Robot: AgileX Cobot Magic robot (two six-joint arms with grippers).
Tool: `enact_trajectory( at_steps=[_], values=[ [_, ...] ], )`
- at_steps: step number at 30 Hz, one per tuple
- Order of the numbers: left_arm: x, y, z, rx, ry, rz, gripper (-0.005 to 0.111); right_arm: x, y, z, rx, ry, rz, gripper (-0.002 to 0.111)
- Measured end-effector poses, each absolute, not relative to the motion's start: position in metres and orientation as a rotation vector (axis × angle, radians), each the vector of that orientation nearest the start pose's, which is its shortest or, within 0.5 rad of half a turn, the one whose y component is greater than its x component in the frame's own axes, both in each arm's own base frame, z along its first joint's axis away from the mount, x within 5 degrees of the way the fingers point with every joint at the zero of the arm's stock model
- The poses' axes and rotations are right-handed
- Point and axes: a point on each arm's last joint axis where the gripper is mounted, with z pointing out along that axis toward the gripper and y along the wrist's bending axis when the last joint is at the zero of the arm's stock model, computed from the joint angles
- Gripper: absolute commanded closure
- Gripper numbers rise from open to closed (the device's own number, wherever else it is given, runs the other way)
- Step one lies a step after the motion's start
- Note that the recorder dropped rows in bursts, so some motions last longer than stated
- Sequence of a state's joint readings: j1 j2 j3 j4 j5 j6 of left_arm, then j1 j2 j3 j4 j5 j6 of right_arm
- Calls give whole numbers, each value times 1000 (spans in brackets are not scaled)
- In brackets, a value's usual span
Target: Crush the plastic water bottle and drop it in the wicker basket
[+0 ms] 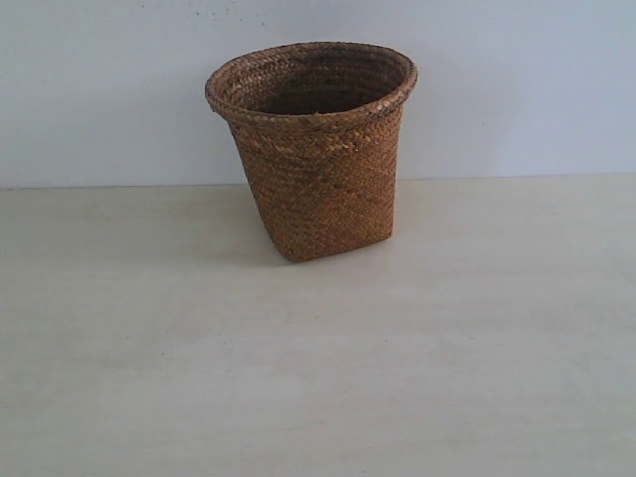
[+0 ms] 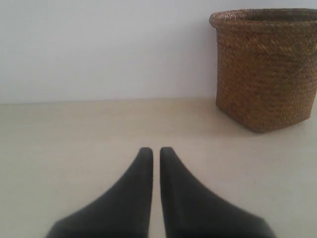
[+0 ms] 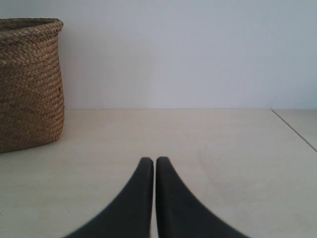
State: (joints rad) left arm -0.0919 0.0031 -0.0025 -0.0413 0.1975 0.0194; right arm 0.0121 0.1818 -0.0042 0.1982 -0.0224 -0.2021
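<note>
One wicker basket (image 1: pixel 318 169), one table (image 1: pixel 318 378), two claws: left claw (image 2: pixel 156 149), right claw (image 3: pixel 151 159).

Left gripper (image 2: pixel 156 151): two matte black fingers (image 2: pixel 130 198), each broad at the base and curving in to a narrow, rounded tip.
Right gripper (image 3: pixel 151 161): a matching black pair, with the same flared base and slim tips.
Surface: smooth, plain, evenly dark; the bases are blurred.

Wicker basket (image 1: pixel 318 189) upright on the pale counter (image 1: pixel 318 397), about mid-width, set toward the back near the white wall (image 1: pixel 99 89). Brown weave, flared round rim, tapering to a squarish base. Opening faces up; interior is dark, contents can't be made out.
</note>
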Motion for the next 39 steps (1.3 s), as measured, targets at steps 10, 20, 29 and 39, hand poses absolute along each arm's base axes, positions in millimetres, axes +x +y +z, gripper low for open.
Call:
enact_trajectory(
  at_steps=[10,20,29,39],
  values=[
    [55,-6,188,70,1764,-92,102,72,0,205,-10,1639,3,108],
    [55,-6,188,70,1764,-92,102,72,0,205,-10,1639,3,108],
    [55,-6,188,70,1764,-92,102,72,0,205,-6,1639,5,108],
    [55,-6,188,70,1764,-92,102,70,0,206,-6,1618,6,108]
  ],
)
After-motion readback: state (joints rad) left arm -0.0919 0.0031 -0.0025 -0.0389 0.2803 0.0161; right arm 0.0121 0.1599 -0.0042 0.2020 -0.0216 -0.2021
